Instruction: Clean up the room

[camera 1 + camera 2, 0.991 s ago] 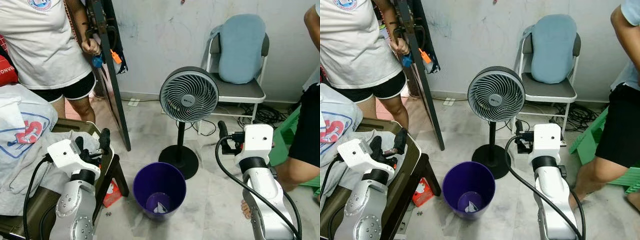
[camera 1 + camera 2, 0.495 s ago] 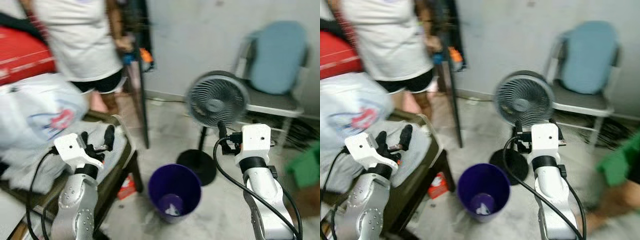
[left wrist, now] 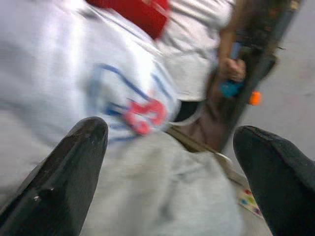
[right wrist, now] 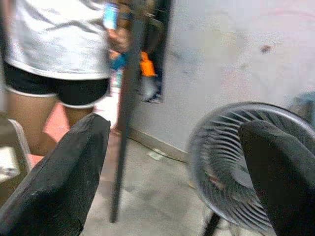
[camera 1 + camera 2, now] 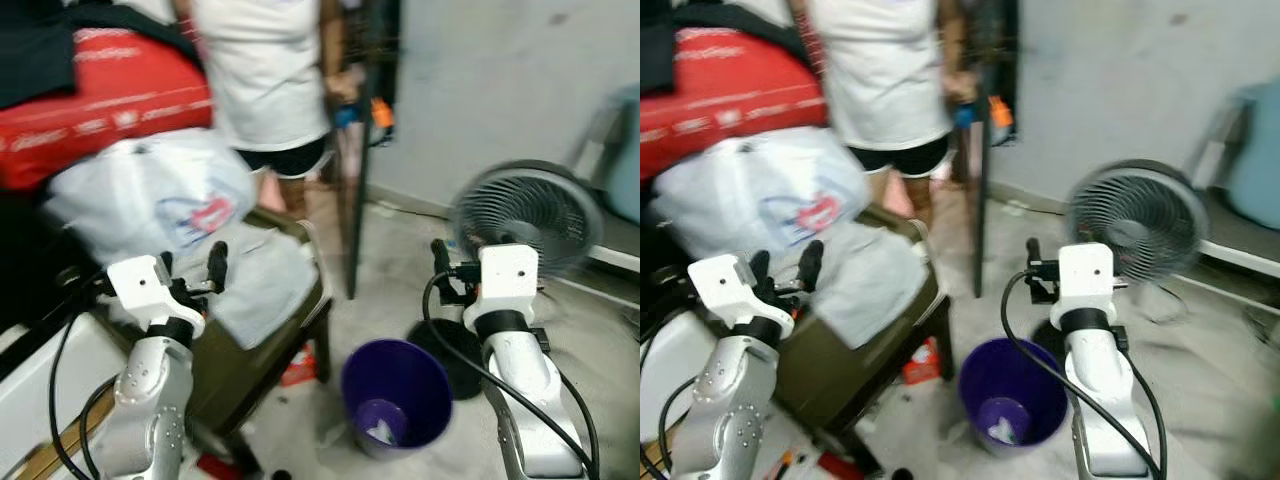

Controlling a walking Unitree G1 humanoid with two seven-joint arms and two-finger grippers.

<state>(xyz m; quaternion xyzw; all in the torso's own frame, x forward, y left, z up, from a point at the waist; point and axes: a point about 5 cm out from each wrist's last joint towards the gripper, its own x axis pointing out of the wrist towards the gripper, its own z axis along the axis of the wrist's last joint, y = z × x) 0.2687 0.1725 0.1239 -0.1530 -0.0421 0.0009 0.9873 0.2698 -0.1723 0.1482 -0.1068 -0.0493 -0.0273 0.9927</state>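
- The round purple plastic bin stood on the pale floor with a scrap of white litter at its bottom.
- The left gripper hovered with fingers spread and empty, well to the left of the bin, over the crumpled grey cloth on the olive-brown low table.
- The right gripper was raised just above and right of the bin, fingers apart, holding nothing.
- The grey pedestal fan stood behind the bin, blurred.
- A white printed plastic bag lay beyond the cloth.
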